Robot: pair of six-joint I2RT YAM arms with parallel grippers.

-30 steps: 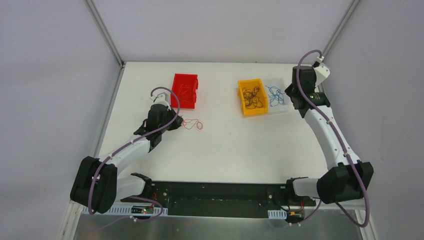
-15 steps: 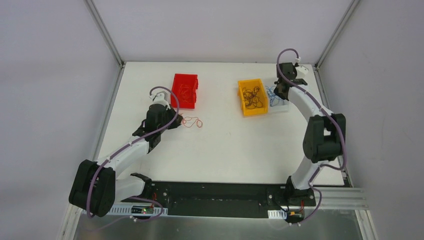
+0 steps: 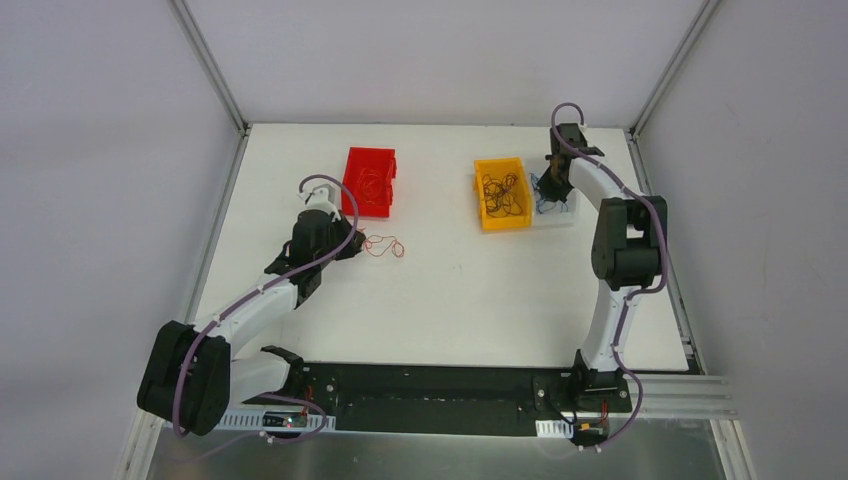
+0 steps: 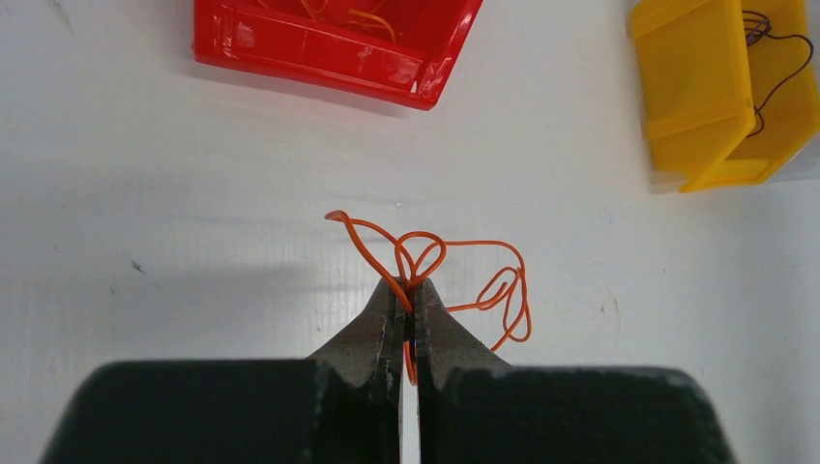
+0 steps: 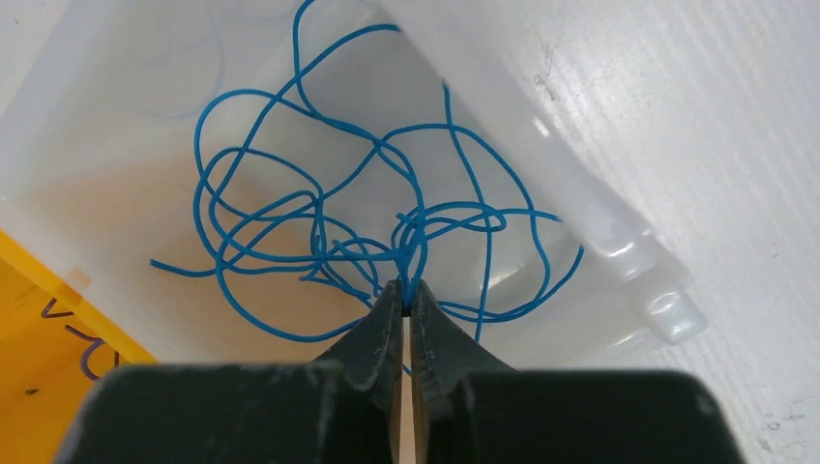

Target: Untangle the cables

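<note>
Overhead and wrist views, cable sorting. The workspace is a pale-walled enclosure [image 3: 420, 60] around a white tabletop [image 3: 450, 300], matt and lightly scuffed. Its middle carries nothing.

Three bins stand beyond the claws. The red bin [image 4: 319, 63] lies ahead of the left claw [image 4: 408, 287] and slightly to its left, near but apart from it. The yellow bin [image 3: 506, 224] holds curly black cables [image 3: 500, 192] and lies well off to that claw's right. The clear bin [image 5: 600, 222] sits directly under the right claw [image 5: 406, 292], touching the yellow bin, whose wall shows at that claw's near left.

The orange cable [image 4: 483, 280] is held above the tabletop. It spreads from the left claw's tips forward and to the right in small loops, its long axis crossing the claw's line of reach. The left claw is fully closed with this strand pinched between its fingers. The blue cables [image 5: 290, 203] lie inside the clear bin, fanned ahead of the right claw and mostly to its left. The right claw is likewise closed, nipping a strand where several blue loops meet.

Each colour appears assigned to its own bin. On that reading the decisive relation is the red bin's position just ahead-left of the left claw. The held orange strand would need a short carry in that direction. The trailing loops at the right may drag or snag as they move.
</note>
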